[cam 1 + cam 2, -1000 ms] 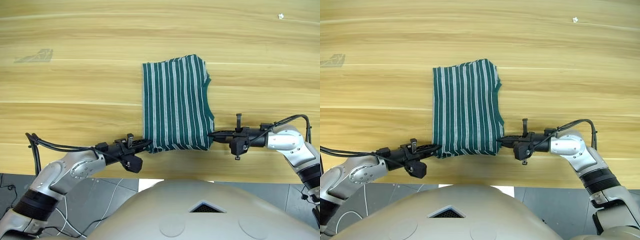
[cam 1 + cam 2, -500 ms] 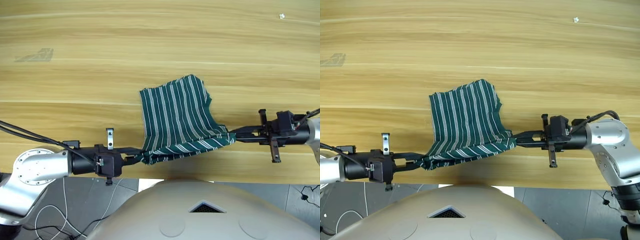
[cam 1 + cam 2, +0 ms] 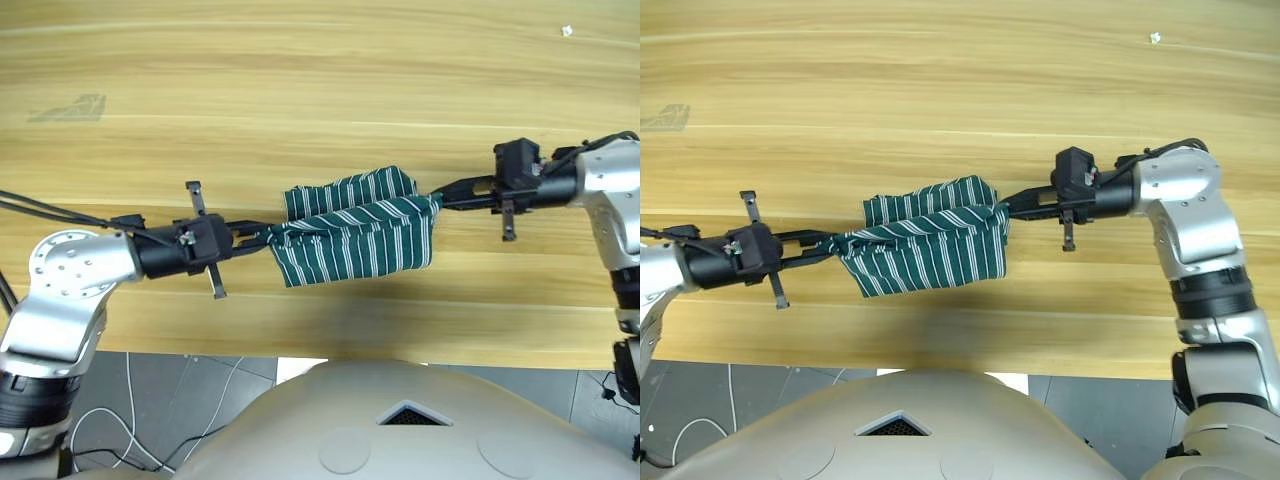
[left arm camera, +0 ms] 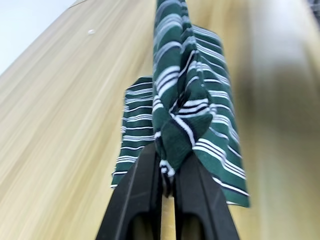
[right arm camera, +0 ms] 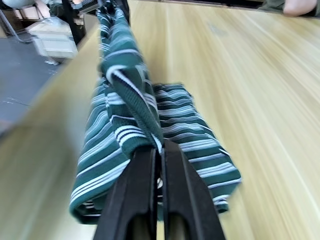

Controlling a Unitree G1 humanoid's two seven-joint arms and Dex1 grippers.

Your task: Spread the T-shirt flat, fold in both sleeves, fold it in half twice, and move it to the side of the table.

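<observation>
T-shirt (image 3: 352, 232): green with white stripes, folded, held at the centre of the frame over the wooden table (image 3: 300, 70). Its top edge is stretched taut between my two grippers, with one layer hanging toward the lower frame and the far part lying on the wood. Left gripper (image 3: 262, 231), centre-left: fingers clamped on the shirt's left corner, cloth bunched between them; right gripper (image 3: 441, 198), centre-right and slightly higher: fingers pinched tight on the right corner.
</observation>
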